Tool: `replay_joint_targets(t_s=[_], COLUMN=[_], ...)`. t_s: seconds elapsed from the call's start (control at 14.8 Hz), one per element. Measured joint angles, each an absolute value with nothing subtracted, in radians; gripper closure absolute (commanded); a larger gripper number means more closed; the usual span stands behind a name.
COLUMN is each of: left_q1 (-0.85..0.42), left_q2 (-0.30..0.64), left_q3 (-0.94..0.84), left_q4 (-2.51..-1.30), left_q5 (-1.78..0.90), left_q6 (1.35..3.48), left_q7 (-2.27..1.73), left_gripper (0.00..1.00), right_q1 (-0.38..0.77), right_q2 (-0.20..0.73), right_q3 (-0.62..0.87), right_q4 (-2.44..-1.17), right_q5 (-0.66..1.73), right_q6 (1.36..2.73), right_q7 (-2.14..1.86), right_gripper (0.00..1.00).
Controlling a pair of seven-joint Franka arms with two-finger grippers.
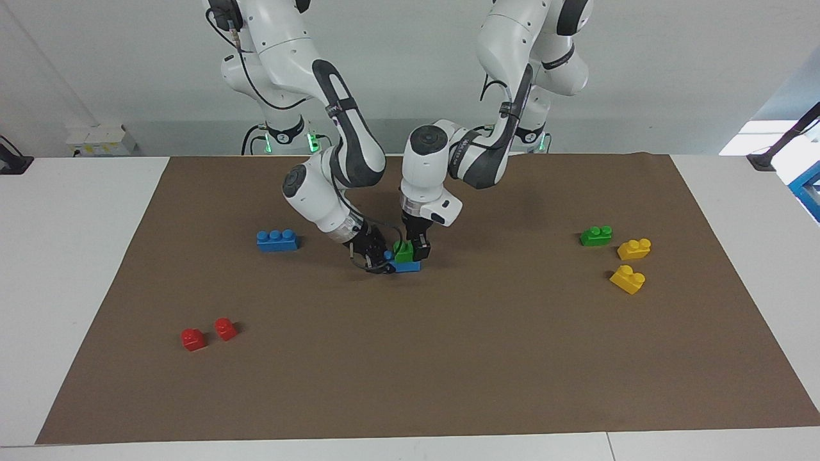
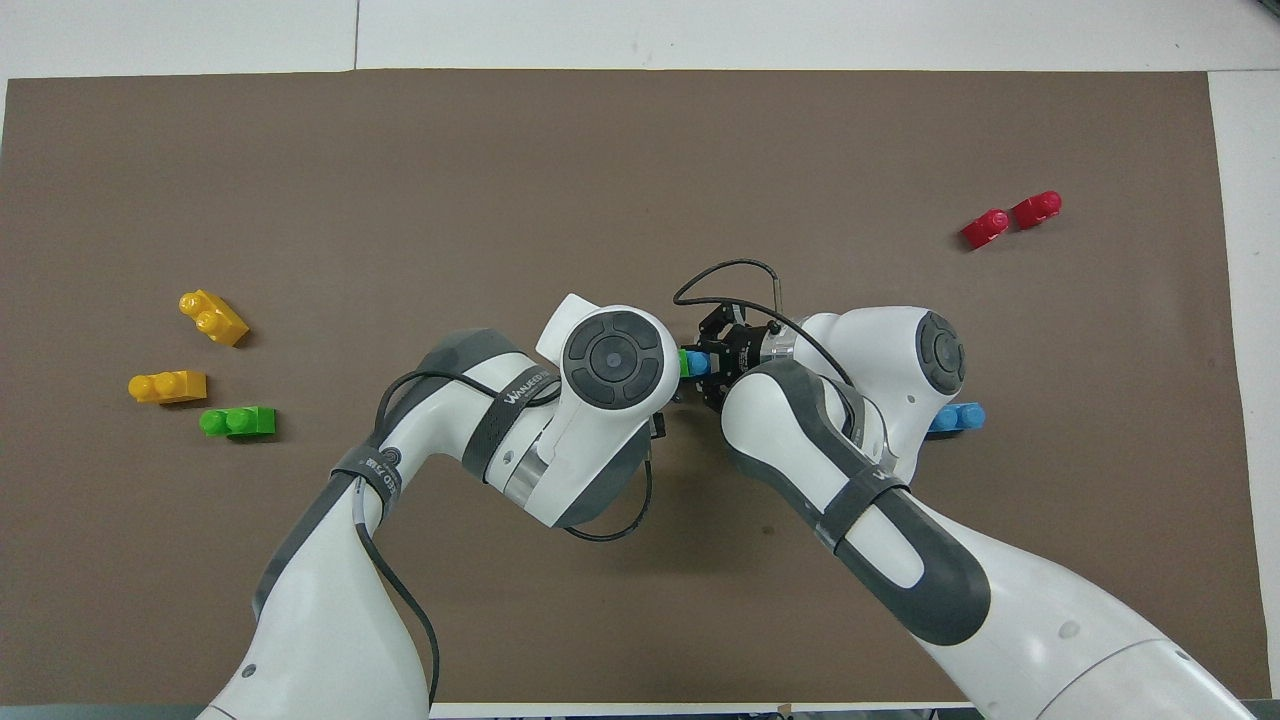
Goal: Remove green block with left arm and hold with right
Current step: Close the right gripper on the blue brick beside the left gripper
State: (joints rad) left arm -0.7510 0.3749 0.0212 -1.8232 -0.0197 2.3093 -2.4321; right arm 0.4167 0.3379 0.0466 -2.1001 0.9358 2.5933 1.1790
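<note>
The green block sits on a blue brick in the middle of the brown mat. My left gripper comes straight down onto it, fingers closing on the green block's sides. My right gripper reaches in low from the right arm's end of the table and is shut on the blue brick's end stud. In the overhead view only a sliver of the green block and of the blue brick shows between the two wrists. There the left gripper is hidden under its own arm; the right gripper shows.
A loose blue brick lies toward the right arm's end. Two red blocks lie farther from the robots at that end. At the left arm's end lie a second green block and two yellow bricks.
</note>
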Motion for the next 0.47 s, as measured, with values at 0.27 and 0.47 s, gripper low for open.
replay_joint_targets(t_s=[0.27,0.47], left_q1=[-0.751,-0.751], left_q2=[0.375,0.375], left_q3=[0.024,0.023], left_q4=[-1.821,-1.821], left_q5=[-0.018,-0.018], left_q6=[2.315,2.315], left_q7=[-2.426,-2.426], left_gripper=[1.0,1.0], right_q1=[0.413,0.413], right_q2=[0.337,0.336], right_q3=[0.047,0.047], right_q4=[-2.101,-2.102], right_q5=[0.936,0.936], right_q6=[2.59,2.59], right_q7=[1.165,1.155], right_gripper=[1.0,1.0])
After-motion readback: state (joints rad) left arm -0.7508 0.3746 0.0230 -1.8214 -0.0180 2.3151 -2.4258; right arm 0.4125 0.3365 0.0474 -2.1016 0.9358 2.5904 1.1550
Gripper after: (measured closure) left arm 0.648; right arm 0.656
